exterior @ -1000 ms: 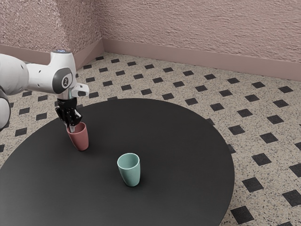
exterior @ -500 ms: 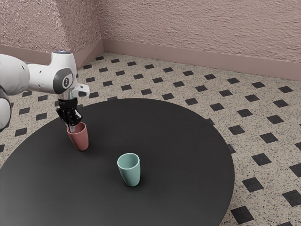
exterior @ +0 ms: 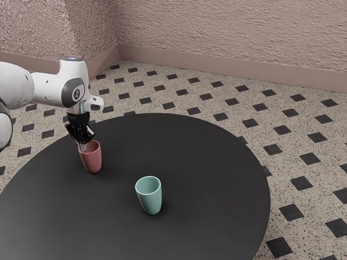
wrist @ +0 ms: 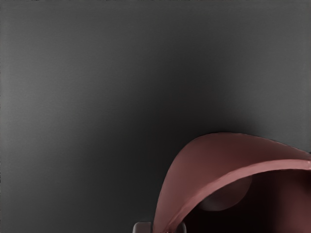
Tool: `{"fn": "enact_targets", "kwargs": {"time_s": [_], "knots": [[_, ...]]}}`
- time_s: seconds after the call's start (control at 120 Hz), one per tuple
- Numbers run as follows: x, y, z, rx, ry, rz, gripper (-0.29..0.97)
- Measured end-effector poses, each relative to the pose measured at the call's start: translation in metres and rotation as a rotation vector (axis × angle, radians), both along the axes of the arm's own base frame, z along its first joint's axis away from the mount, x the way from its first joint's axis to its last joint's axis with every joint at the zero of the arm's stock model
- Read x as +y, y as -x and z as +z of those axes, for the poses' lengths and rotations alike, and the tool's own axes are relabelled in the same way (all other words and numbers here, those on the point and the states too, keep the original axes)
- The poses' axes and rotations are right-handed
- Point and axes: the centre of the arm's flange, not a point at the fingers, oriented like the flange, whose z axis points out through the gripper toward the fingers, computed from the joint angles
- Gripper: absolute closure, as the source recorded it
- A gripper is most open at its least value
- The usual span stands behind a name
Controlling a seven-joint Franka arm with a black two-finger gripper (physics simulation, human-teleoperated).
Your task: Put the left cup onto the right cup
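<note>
Red cup (exterior: pixel 91 157) is the one to move, and it's sitting right under the jaws, upright, with its left rim caught in them. From the side camera one finger looks dipped inside the mouth and the other runs down the outside wall, so I'd call the jaws nearly closed, pinching that thin rim and nothing else. The wrist camera backs this up: the red cup's rim (wrist: pixel 233 165) curves straight into the spot below the hand, with a bit of finger showing right at the lip.

Why grab the rim and not the body? My guess is the cup is too wide to straddle, so a wall pinch from above is the easy grip. It also leaves the base free, which matters because the base has to go into or onto the other cup.

Teal cup (exterior: pixel 148 195) is the target. It stands upright on the black tabletop (exterior: pixel 206 162), well away from the jaws, off toward the exterior view's right and closer to that camera, mouth up and nothing in it.

The red cup's base looks to be on the tabletop or barely off it; I honestly can't tell which. So I'd say we're at the grasp stage, with the lift, carry and drop all to come. One worry is that a one-sided pinch lets the cup swing or tilt, so it'll need lining up carefully over the teal one.
</note>
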Motion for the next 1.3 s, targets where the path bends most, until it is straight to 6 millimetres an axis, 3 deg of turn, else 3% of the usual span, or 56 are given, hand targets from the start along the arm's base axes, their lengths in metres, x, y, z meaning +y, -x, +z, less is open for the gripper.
{"fn": "enact_targets", "kwargs": {"time_s": [0.625,1.3], "knots": [[-0.013,-0.002,0.045,-0.060,-0.010,-0.022,0.79],[-0.079,-0.004,0.103,-0.110,-0.004,-0.123,0.79]]}}
